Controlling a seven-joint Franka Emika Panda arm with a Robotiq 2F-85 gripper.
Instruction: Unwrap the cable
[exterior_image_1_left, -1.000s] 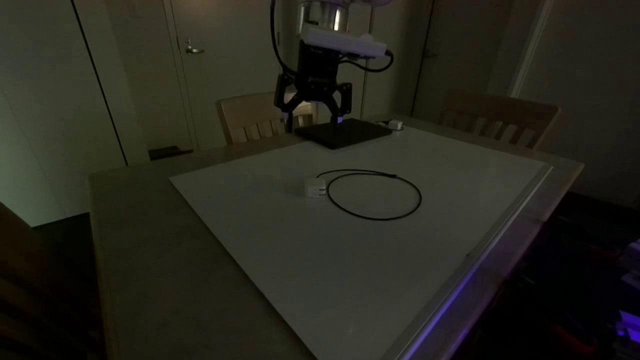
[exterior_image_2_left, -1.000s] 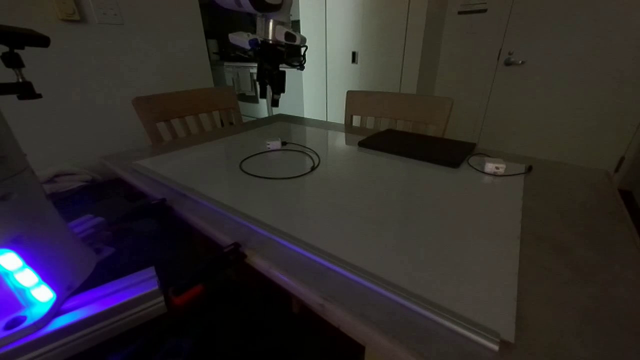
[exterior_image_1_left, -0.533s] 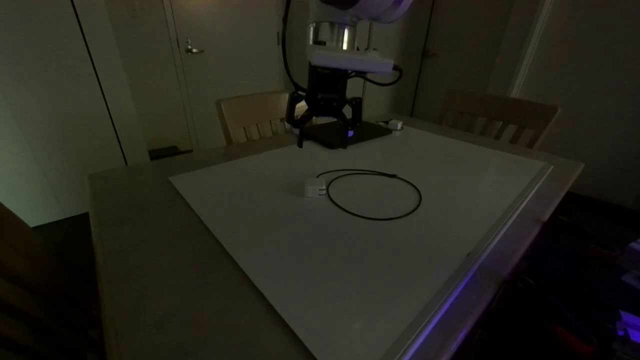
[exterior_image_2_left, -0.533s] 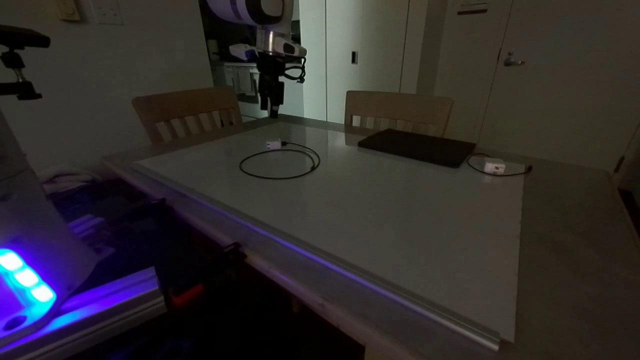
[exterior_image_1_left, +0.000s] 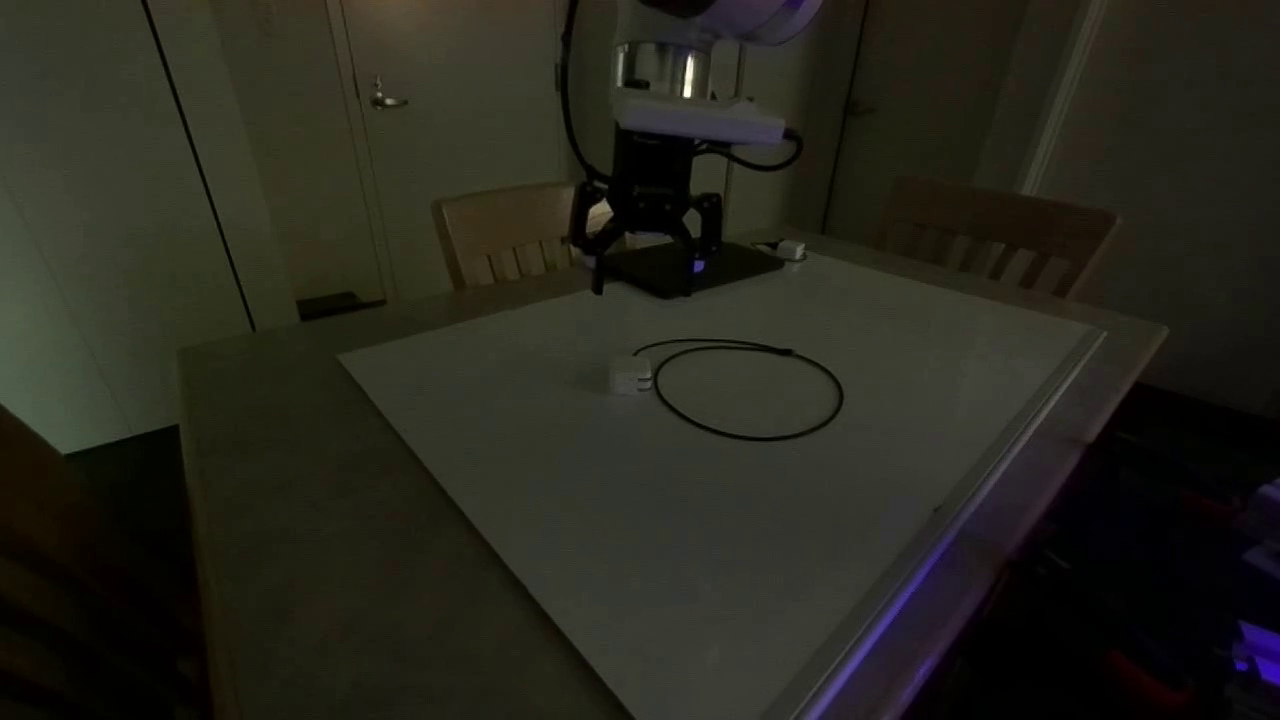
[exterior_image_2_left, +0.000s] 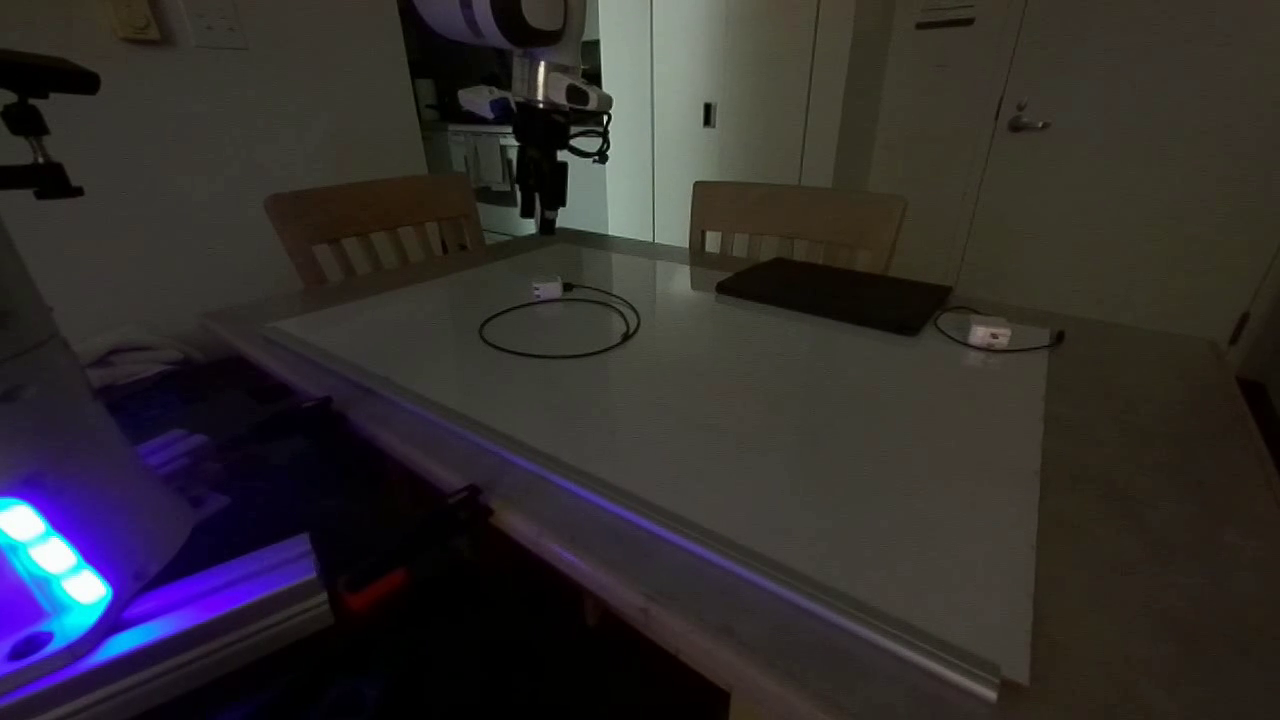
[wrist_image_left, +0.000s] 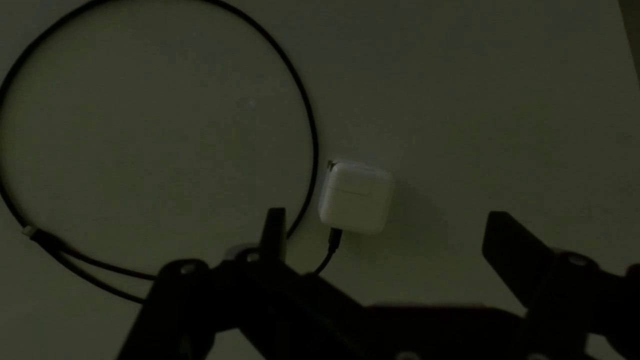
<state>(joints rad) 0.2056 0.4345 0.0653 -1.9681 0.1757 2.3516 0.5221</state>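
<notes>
With the gripper (exterior_image_1_left: 643, 288) spread wide and empty, the cable (wrist_image_left: 315, 150) below it is best pinched near its free end (wrist_image_left: 46, 240), then drawn gently outward.

Looped cable (exterior_image_2_left: 556, 357), dim pincer (exterior_image_2_left: 539, 220), seemingly raised

You're working in gloom: all three views are dim, and your wrist view is the murkiest, tinged green. There the gripper (wrist_image_left: 386, 212) reads as a near-black silhouette, soft at its edges, and the white plug (wrist_image_left: 356, 197) throws a faint shadow. In an exterior view the base lights (exterior_image_2_left: 52, 555) blow out to white and cyan; a violet sheen follows the rail (exterior_image_2_left: 905, 641) on the edge of the table (exterior_image_2_left: 1150, 500), and past that edge you lose detail in black. Pale glare lies on the white board (exterior_image_2_left: 780, 440) toward the table's far corner.
</notes>
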